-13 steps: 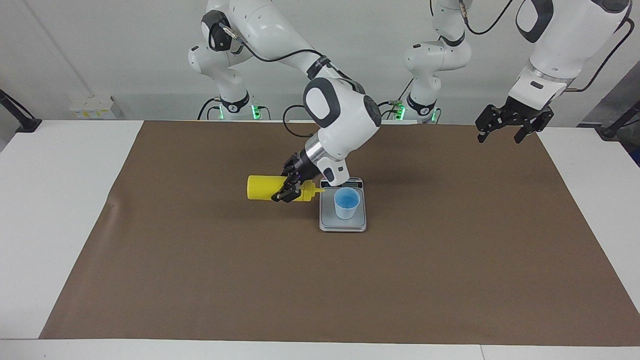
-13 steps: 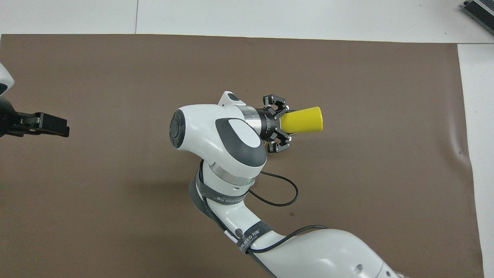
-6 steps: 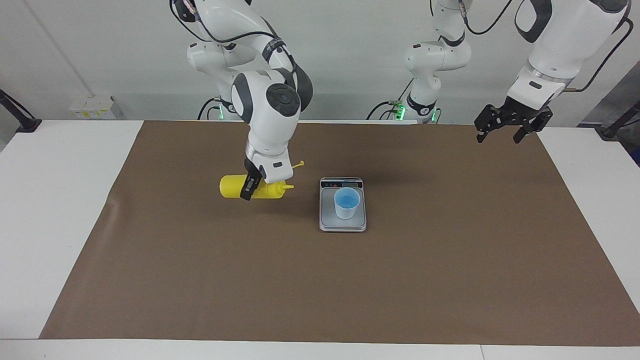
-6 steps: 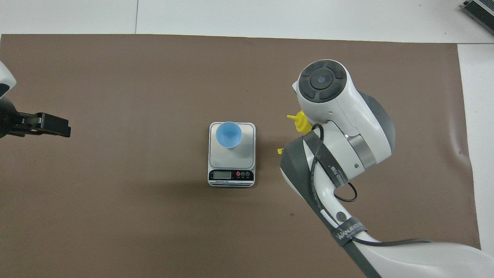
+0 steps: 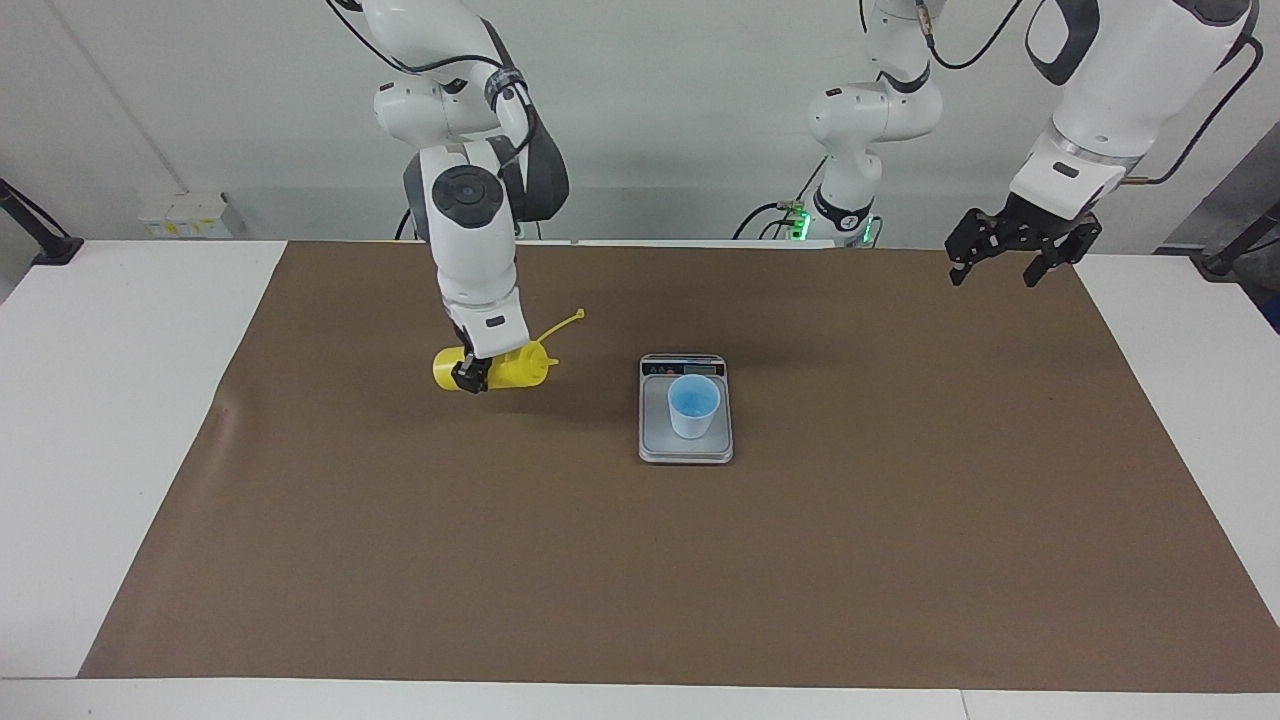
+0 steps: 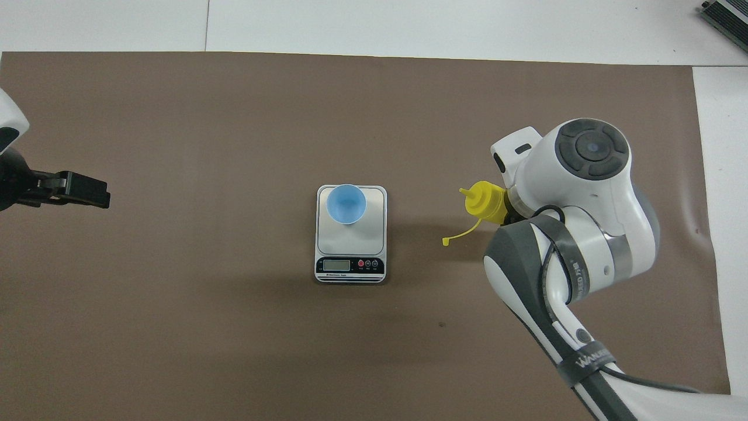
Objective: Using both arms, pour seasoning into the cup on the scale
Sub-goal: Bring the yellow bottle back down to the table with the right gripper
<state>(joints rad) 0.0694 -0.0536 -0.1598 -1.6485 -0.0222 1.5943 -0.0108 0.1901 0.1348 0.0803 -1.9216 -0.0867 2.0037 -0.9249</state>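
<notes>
Yellow seasoning (image 5: 500, 368) carried farther from cup (image 5: 693, 406), right end effector (image 5: 470, 376) gripping

Yellow squeeze bottle (image 5: 500, 367) lying near-horizontal in right claw (image 5: 470, 376), nozzle toward scale, cap strap dangling. Light-blue cup (image 5: 693, 406) upright on silver-grey scale (image 5: 686, 446), mid-counter, display strip at robots' end, well apart from bottle.

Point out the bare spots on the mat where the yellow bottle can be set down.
Bare brown mat runs from the scale toward the left arm's end, where the left claw waits. Crowded: the cup fills the scale; the right claw holds the bottle beside it.
</notes>
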